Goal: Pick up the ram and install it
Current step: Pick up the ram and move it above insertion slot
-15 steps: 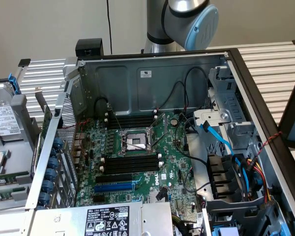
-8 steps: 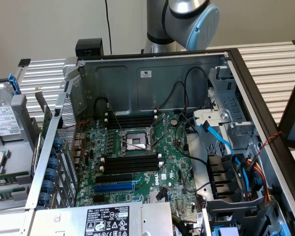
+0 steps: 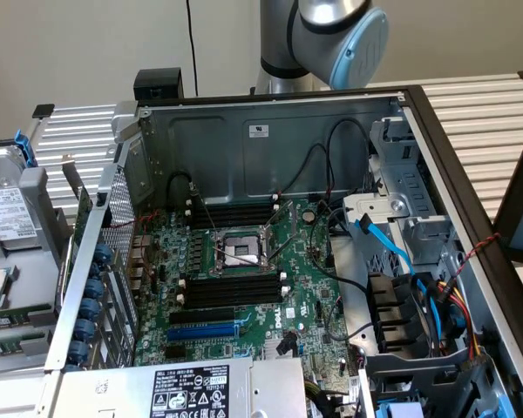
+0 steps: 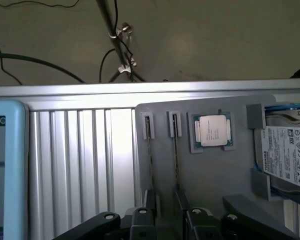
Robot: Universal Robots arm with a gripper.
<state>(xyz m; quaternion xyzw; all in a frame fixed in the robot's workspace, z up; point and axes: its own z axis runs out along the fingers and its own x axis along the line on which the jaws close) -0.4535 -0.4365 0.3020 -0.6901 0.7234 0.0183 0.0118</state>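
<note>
A flat grey plastic tray (image 4: 210, 170) lies on the ribbed aluminium counter (image 4: 80, 160). The ram (image 4: 175, 150), a long, thin circuit-board stick seen edge-on, stands on its long edge in a narrow groove of the tray, with its far end caught in a small raised grey clip. A second stick (image 4: 149, 150) of the same kind stands in a parallel groove just beside it, on the side nearer the tray's edge and the bare counter. On the ram's other side, a square silver-topped processor chip (image 4: 213, 131) with a green border sits in its own recess of the tray. Beyond the chip, a silver hard drive (image 4: 285, 155) with a white printed label rests at the tray's far side between grey posts. The black jaws hang over the near end of the tray, standing apart with nothing clamped. The near ends of both sticks run toward them, and whether the ram lies inside the gap cannot be told. In the exterior view, an open grey metal computer case (image 3: 244, 131) stands just beside the tray, on the exterior view's right of it. The case's green motherboard (image 3: 305, 287) carries long black memory slots (image 3: 231, 290) with white end clips and a blue expansion slot (image 3: 200, 332). The arm's grey and light-blue joint (image 3: 344, 30) rises behind the case's back wall.
</note>
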